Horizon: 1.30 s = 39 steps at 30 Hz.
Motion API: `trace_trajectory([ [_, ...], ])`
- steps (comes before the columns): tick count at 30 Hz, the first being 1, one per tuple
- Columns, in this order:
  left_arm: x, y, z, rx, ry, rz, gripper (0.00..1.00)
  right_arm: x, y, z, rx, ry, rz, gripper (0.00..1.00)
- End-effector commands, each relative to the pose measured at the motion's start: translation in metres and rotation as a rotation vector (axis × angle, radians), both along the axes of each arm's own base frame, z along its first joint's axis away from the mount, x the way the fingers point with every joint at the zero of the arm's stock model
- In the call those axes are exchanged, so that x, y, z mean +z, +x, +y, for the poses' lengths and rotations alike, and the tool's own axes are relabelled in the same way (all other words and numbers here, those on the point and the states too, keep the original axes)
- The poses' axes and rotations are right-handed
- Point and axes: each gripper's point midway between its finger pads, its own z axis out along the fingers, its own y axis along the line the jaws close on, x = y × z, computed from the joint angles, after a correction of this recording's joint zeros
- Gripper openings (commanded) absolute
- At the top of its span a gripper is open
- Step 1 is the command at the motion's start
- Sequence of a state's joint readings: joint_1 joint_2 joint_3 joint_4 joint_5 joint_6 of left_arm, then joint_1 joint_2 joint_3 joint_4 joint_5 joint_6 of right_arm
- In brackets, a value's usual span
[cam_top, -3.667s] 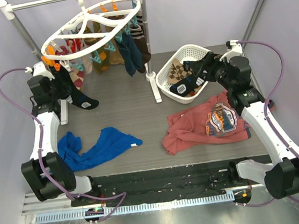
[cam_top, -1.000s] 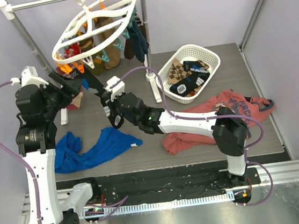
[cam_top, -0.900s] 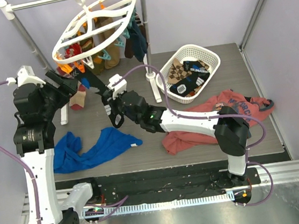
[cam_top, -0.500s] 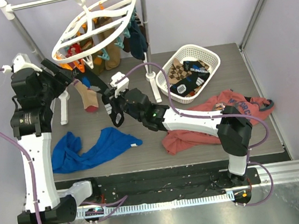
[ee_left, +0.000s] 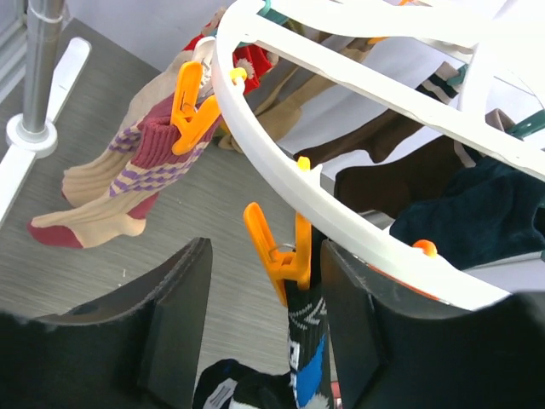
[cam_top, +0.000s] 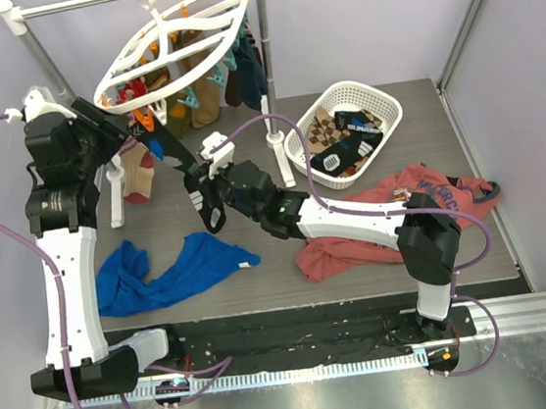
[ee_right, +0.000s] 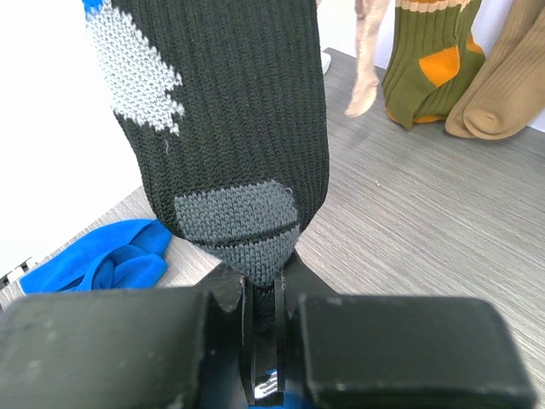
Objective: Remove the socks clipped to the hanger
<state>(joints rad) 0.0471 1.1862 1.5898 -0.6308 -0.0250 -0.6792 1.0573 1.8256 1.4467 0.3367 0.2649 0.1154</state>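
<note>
The white oval hanger (cam_top: 175, 38) hangs tilted from the rail, with several socks (cam_top: 197, 100) clipped under it. A black sock (cam_top: 174, 155) with blue and white marks stretches from an orange clip (ee_left: 285, 260) on the near-left rim down to my right gripper (cam_top: 204, 191). My right gripper (ee_right: 274, 298) is shut on the sock's grey heel (ee_right: 230, 221). My left gripper (ee_left: 264, 332) is raised to the hanger ring (ee_left: 358, 230), open, with one finger on each side of that orange clip and the black sock (ee_left: 306, 341). A red and tan patterned sock (ee_left: 128, 170) hangs from a neighbouring clip.
The metal rail stand (cam_top: 268, 77) holds the hanger. A white lattice basket (cam_top: 387, 105) at the back right holds several socks. A red printed shirt (cam_top: 393, 215) lies at the right and a blue shirt (cam_top: 172, 270) at the front left of the table.
My left gripper has risen to the hanger rim and its jaws are now wider open around the orange clip. The right gripper has closed on the black sock, which is now stretched.
</note>
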Motion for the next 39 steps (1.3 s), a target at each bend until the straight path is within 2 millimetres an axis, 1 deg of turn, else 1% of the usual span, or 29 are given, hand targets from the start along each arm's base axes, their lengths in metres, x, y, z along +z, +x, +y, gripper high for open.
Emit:
trace_trajectory([
  [1,0.026,0.010,-0.001,-0.003,-0.007,-0.091,0.53,0.033,0.000,0.000,0.005,0.095,-0.035,0.01],
  [3,0.025,0.012,0.000,0.000,-0.007,-0.091,0.51,0.032,-0.001,0.001,0.010,0.094,-0.035,0.01],
  [6,0.023,0.013,0.001,0.007,-0.006,-0.093,0.45,0.032,-0.001,0.002,0.016,0.094,-0.032,0.01],
  [7,0.023,0.014,0.001,0.006,-0.005,-0.094,0.40,0.033,-0.001,0.002,0.021,0.099,-0.031,0.01],
  [9,0.023,0.014,0.001,0.006,-0.005,-0.097,0.35,0.033,-0.002,0.002,0.022,0.102,-0.028,0.01],
  [10,0.024,0.014,0.001,0.007,-0.007,-0.102,0.29,0.032,-0.002,0.002,0.022,0.103,-0.023,0.01],
  [12,0.023,0.015,0.001,0.007,-0.008,-0.101,0.24,0.034,-0.002,0.002,0.022,0.110,-0.024,0.01],
  [13,0.023,0.015,0.001,0.007,-0.010,-0.101,0.18,0.033,-0.003,0.003,0.024,0.110,-0.020,0.01],
  [15,0.023,0.015,0.002,0.011,-0.011,-0.099,0.11,0.034,-0.004,0.002,0.024,0.113,-0.019,0.01],
  [16,0.023,0.015,0.002,0.016,-0.013,-0.095,0.05,0.035,-0.004,0.002,0.026,0.115,-0.018,0.01],
  [18,0.023,0.015,0.003,0.021,-0.014,-0.088,0.00,0.036,-0.005,0.002,0.027,0.121,-0.013,0.01],
  [22,0.022,0.014,0.003,0.020,-0.013,-0.078,0.00,0.038,-0.006,-0.001,0.026,0.132,0.001,0.01],
  [25,0.024,0.012,0.003,0.019,-0.008,-0.082,0.00,0.034,-0.010,-0.006,0.024,0.131,0.043,0.01],
  [26,0.023,0.012,0.004,0.022,-0.008,-0.079,0.00,0.037,-0.014,-0.010,0.027,0.129,0.052,0.01],
  [27,0.023,0.011,0.003,0.019,-0.004,-0.077,0.00,0.030,-0.016,-0.014,0.027,0.121,0.072,0.01],
  [28,0.023,0.011,0.003,0.015,0.000,-0.076,0.00,0.029,-0.018,-0.018,0.023,0.115,0.079,0.01],
  [29,0.023,0.010,0.003,0.014,0.001,-0.075,0.00,0.038,-0.021,-0.027,0.018,0.127,0.075,0.01],
  [30,0.023,0.010,0.002,0.013,0.003,-0.075,0.00,0.030,-0.022,-0.033,0.010,0.115,0.087,0.01],
  [31,0.024,0.009,0.002,0.012,0.006,-0.078,0.00,0.032,-0.023,-0.039,0.000,0.118,0.085,0.01],
  [32,0.024,0.009,0.003,0.014,0.006,-0.078,0.00,0.032,-0.024,-0.045,-0.006,0.118,0.085,0.01],
  [33,0.024,0.007,0.001,0.006,0.005,-0.080,0.01,0.036,-0.027,-0.053,-0.009,0.125,0.079,0.01],
  [34,0.026,0.005,0.000,0.002,0.004,-0.084,0.02,0.039,-0.025,-0.058,-0.017,0.131,0.076,0.01],
  [35,0.027,0.004,-0.002,-0.009,0.001,-0.091,0.07,0.041,-0.023,-0.062,-0.023,0.134,0.074,0.01],
  [36,0.027,0.003,-0.004,-0.017,-0.005,-0.093,0.27,0.046,-0.024,-0.064,-0.024,0.144,0.069,0.01],
  [37,0.030,-0.002,-0.004,-0.018,-0.009,-0.105,0.39,0.047,-0.021,-0.067,-0.027,0.140,0.069,0.01],
  [38,0.031,-0.005,-0.010,-0.047,-0.019,-0.116,0.53,0.049,-0.020,-0.066,-0.026,0.144,0.068,0.01],
  [39,0.027,-0.004,-0.012,-0.059,-0.023,-0.121,0.56,0.054,-0.019,-0.067,-0.025,0.152,0.065,0.01],
])
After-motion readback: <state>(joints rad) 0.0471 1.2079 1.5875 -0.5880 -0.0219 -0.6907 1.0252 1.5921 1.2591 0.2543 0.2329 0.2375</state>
